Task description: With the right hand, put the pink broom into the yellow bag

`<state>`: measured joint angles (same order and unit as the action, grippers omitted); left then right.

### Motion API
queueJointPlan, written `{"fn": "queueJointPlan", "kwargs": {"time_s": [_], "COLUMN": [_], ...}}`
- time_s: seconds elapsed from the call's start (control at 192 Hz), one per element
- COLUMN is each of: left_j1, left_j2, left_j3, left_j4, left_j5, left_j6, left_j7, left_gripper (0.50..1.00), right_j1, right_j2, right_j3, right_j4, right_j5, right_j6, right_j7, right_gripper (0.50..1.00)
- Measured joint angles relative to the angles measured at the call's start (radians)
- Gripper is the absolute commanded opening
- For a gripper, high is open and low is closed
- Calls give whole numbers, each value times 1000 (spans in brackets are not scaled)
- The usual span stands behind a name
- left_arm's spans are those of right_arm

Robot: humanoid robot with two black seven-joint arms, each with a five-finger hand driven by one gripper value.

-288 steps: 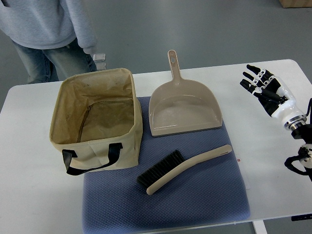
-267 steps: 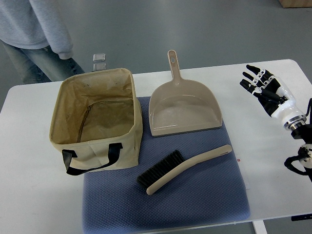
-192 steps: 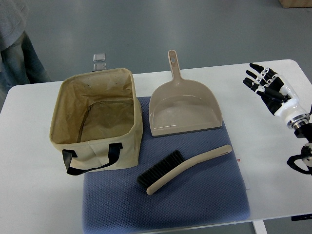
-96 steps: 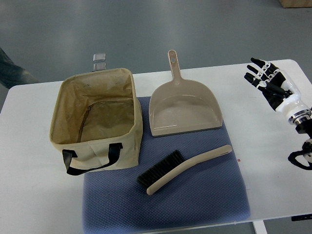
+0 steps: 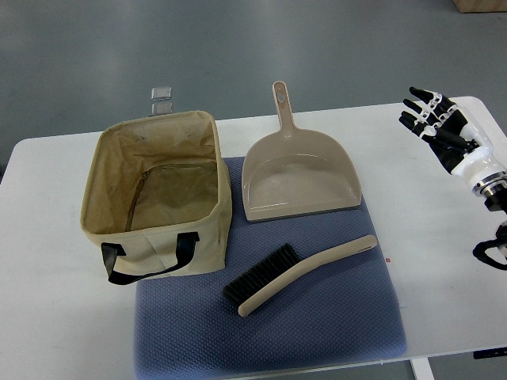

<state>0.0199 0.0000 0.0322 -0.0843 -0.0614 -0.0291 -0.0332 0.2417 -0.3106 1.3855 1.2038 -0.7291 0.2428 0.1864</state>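
Note:
The broom (image 5: 297,273), a pale pinkish-beige hand brush with black bristles at its left end, lies slantwise on the blue mat (image 5: 269,332). To its left the open yellowish cloth bag (image 5: 154,202) with black handles stands upright, nothing in it. My right hand (image 5: 434,120) hovers over the table's far right corner, fingers spread and holding nothing, well away from the broom. The left arm does not show.
A matching beige dustpan (image 5: 299,178) rests behind the broom, handle pointing away from me. The white table (image 5: 55,317) ends close behind the bag and dustpan. A small clear object (image 5: 162,96) sits on the floor beyond the bag.
The person standing behind the bag has walked off to the left and left the picture. My right hand has drifted a little up and to the right, still open.

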Motion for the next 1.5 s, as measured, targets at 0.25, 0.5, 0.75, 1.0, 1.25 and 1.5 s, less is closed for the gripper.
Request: {"fn": "queueJointPlan", "kwargs": {"time_s": [0.25, 0.5, 0.75, 1.0, 1.25, 1.5], "left_j1": [0, 0, 0, 0, 0, 0], "left_j2": [0, 0, 0, 0, 0, 0], "left_j3": [0, 0, 0, 0, 0, 0], "left_j4": [0, 0, 0, 0, 0, 0], "left_j5": [0, 0, 0, 0, 0, 0], "left_j6": [0, 0, 0, 0, 0, 0], "left_j7": [0, 0, 0, 0, 0, 0], "left_gripper": [1000, 1000, 1000, 1000, 1000, 1000], "right_j1": [66, 243, 411, 606, 685, 688], "right_j2": [-190, -403, -446, -451, -410, -376], "right_j3": [-256, -599, -829, -1078, -1229, -1304], "right_j4": [10, 63, 133, 140, 141, 141], "right_j5": [-23, -65, -292, -458, -676, -795], "right_j6": [-5, -7, -6, -56, -124, -186], "right_j7": [128, 208, 231, 234, 228, 223], "right_gripper": [909, 909, 909, 909, 905, 905]}}
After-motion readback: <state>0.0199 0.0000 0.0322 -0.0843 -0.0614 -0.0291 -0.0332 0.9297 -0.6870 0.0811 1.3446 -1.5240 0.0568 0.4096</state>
